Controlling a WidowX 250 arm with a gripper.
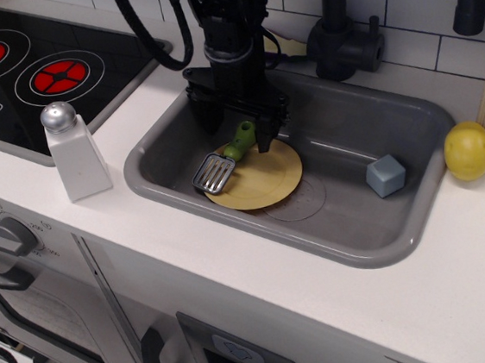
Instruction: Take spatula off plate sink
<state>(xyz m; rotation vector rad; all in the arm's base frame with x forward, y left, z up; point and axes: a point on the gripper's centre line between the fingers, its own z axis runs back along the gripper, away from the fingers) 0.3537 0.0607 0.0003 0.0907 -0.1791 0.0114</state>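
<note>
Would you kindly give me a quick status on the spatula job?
Gripper open, straddling the green handle. Spatula not yet gripped, lying across the left rim of the plate in the sink. Nothing in the way.

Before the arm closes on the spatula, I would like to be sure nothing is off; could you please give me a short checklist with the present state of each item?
1. Gripper open: ok, its fingers stand apart.
2. Fingers straddle the green handle of the spatula: ok, one shows on each side of it.
3. Fingers low enough to grip the handle: cannot tell from this single view.
4. Spatula on the plate: ok, blade overhangs the left rim.
5. Free floor in the sink to set it down: ok, right of the plate.
6. Blue block clear of the path: ok, apart by the right wall.
</note>
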